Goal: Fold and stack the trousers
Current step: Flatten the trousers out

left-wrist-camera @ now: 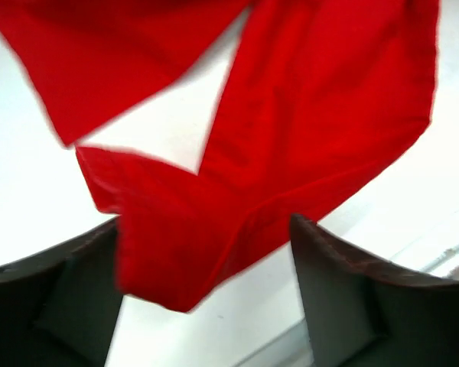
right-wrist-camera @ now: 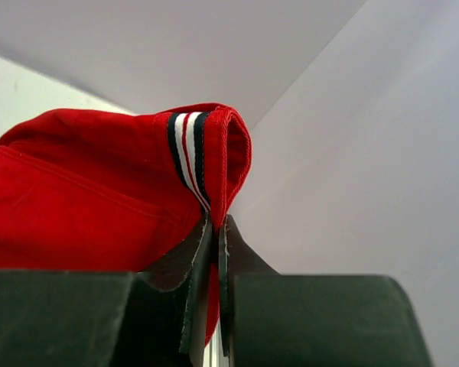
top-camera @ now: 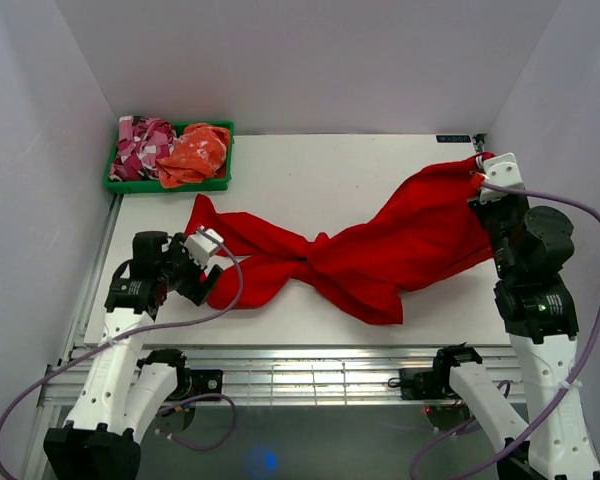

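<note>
The desk [top-camera: 310, 165] is white, and its right edge is largely covered by the right arm and by cloth. The trousers [top-camera: 400, 240] stretch across it from near the left edge to the far right corner. They are plain bright red and twisted into a knot-like bunch around the middle, so the legs cannot be told from the seat in the overhead view. Folds hide most of the seams. The right end is lifted off the desk at the far right corner, while the left end lies flat. In the left wrist view the cloth is blurred and cut off by the top of the frame. A green bin [top-camera: 170, 187] sits at the far left corner, holding a pink-and-white patterned garment [top-camera: 140, 145] and an orange one [top-camera: 195, 152], both crumpled beyond reading their shape. The right gripper [right-wrist-camera: 216, 222] is clamped on a red band edged with a black-and-white stripe [right-wrist-camera: 187, 145]. The left gripper [left-wrist-camera: 205, 222] has its jaws spread wide above the left end, pinching nothing.
</note>
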### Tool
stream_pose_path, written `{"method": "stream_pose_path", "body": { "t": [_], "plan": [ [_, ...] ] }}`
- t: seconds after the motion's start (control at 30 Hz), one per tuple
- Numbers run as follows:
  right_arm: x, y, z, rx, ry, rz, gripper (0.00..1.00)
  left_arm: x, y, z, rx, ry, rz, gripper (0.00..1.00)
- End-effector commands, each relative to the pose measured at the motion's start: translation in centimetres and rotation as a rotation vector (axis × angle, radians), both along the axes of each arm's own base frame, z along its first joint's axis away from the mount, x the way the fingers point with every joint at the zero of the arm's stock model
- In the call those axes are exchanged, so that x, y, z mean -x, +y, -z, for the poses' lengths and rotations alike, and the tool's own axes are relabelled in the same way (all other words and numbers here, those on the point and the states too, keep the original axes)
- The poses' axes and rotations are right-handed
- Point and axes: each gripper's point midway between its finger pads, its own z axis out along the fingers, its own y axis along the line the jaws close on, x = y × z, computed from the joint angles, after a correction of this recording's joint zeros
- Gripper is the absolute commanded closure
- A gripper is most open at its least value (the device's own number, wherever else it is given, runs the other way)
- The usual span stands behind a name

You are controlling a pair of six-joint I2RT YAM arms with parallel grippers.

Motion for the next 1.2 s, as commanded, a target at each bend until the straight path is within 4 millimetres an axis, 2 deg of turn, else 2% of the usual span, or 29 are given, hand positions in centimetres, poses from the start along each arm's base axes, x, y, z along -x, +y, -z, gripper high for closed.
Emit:
{"method": "stream_pose_path", "body": {
  "t": [0.0, 0.07, 0.1, 0.17, 0.2, 0.23, 0.3, 0.33, 0.4, 0.43, 0.5, 0.53, 0.57, 0.67, 0.7, 0.73, 0.87, 0.93, 0.97, 1.03, 1.07, 1.1, 1.13, 1.17],
  "plan": [
    [-2.0, -1.1, 2.6, 0.046, 0.051, 0.071, 0.92, 0.6, -1.8, -1.1, 0.049, 0.025, 0.115, 0.05],
    [-2.4, -0.6, 4.1, 0.046, 0.088, 0.046, 0.92, -0.9, -2.7, -2.6, 0.098, -0.004, 0.119, 0.02],
    [-2.5, -0.4, 4.5, 0.037, 0.098, 0.038, 0.92, -2.7, -3.1, -3.4, 0.111, -0.007, 0.128, 0.02],
    [-2.7, -0.3, 4.9, 0.028, 0.110, 0.036, 0.92, -4.6, -3.6, -3.6, 0.132, 0.011, 0.136, 0.02],
    [-3.0, -0.4, 5.0, 0.028, 0.118, 0.042, 0.92, -6.4, -3.7, -4.7, 0.135, -0.022, 0.132, 0.02],
    [-3.0, -0.5, 4.9, 0.028, 0.118, 0.050, 0.92, -8.0, -3.6, -3.5, 0.128, 0.018, 0.121, 0.02],
    [-3.1, -0.5, 4.6, 0.032, 0.114, 0.050, 0.92, -11.0, -3.6, -4.5, 0.116, -0.052, 0.122, 0.02],
    [-3.2, -0.5, 4.5, 0.032, 0.114, 0.050, 0.92, -12.2, -3.7, -3.2, 0.111, -0.021, 0.128, 0.02],
    [-3.3, -0.6, 4.4, 0.030, 0.115, 0.054, 0.92, -13.7, -4.4, -2.8, 0.113, -0.004, 0.180, 0.02],
    [-3.3, -0.6, 4.3, 0.030, 0.114, 0.059, 0.92, -15.6, -4.8, -2.7, 0.119, 0.014, 0.187, 0.02],
    [-3.5, -0.6, 4.3, 0.030, 0.117, 0.059, 0.92, -16.8, -5.3, -2.4, 0.138, 0.054, 0.208, 0.02],
    [-3.6, -0.6, 4.4, 0.029, 0.118, 0.061, 0.92, -18.1, -5.6, -3.5, 0.135, 0.029, 0.235, 0.02],
    [-3.7, -0.7, 4.5, 0.030, 0.124, 0.062, 0.92, -18.8, -5.9, -1.8, 0.143, 0.080, 0.245, 0.02],
    [-4.1, -0.6, 4.6, 0.024, 0.132, 0.062, 0.92, -19.3, -6.6, -0.5, 0.141, 0.143, 0.301, 0.02],
    [-4.2, -0.5, 4.6, 0.018, 0.133, 0.061, 0.92, -19.3, -6.9, 1.0, 0.143, 0.182, 0.318, 0.02],
    [-4.3, -0.5, 4.4, 0.016, 0.132, 0.057, 0.92, -19.2, -7.0, 1.7, 0.130, 0.191, 0.345, 0.02],
    [-5.0, -0.4, 4.5, 0.002, 0.145, 0.053, 0.92, -16.5, -7.2, 5.3, 0.116, 0.325, 0.409, 0.02],
    [-5.3, -0.2, 4.5, -0.006, 0.147, 0.044, 0.92, -15.8, -7.1, 6.7, 0.094, 0.360, 0.413, 0.02],
    [-5.5, -0.2, 4.7, -0.014, 0.154, 0.043, 0.92, -15.5, -7.1, 7.0, 0.091, 0.370, 0.413, 0.05],
    [-5.7, 0.0, 4.9, -0.023, 0.162, 0.034, 0.92, -15.2, -7.0, 7.9, 0.089, 0.398, 0.402, 0.21],
    [-5.9, 0.0, 5.3, -0.029, 0.176, 0.034, 0.92, -15.7, -6.8, 7.8, 0.079, 0.388, 0.386, 0.43],
    [-6.1, 0.0, 5.5, -0.033, 0.183, 0.036, 0.92, -16.4, -6.6, 7.5, 0.081, 0.378, 0.342, 0.55],
    [-6.2, -0.1, 5.9, -0.035, 0.197, 0.038, 0.92, -17.4, -6.2, 6.1, 0.072, 0.329, 0.311, 0.67],
    [-6.4, -0.4, 6.3, -0.038, 0.209, 0.050, 0.92, -19.2, -5.7, 4.5, 0.051, 0.243, 0.273, 1.00]
  ]
}}
